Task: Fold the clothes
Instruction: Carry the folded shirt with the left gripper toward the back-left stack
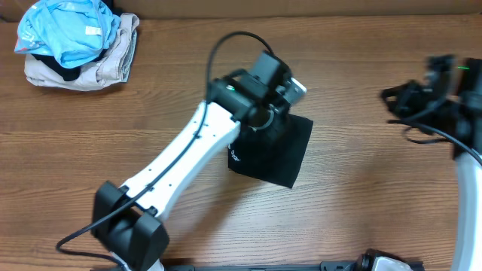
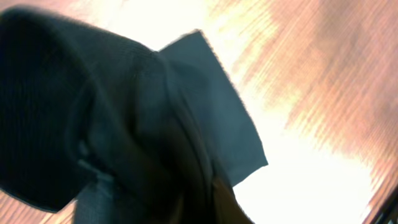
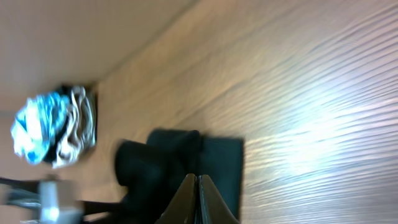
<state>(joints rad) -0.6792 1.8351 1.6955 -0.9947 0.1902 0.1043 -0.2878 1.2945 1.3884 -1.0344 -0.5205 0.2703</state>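
The black shirt lies folded into a small rectangle in the middle of the wooden table, with a small white mark at its left edge. My left gripper is raised over the shirt's far edge. In the left wrist view black fabric is bunched close around the fingers, and the gripper is slightly open. My right gripper hovers at the far right, away from the shirt. In its wrist view the fingers are pressed together and empty, with the shirt beyond them.
A light blue garment lies on a beige one at the table's back left corner; the pile also shows in the right wrist view. The left arm crosses the table from the front left.
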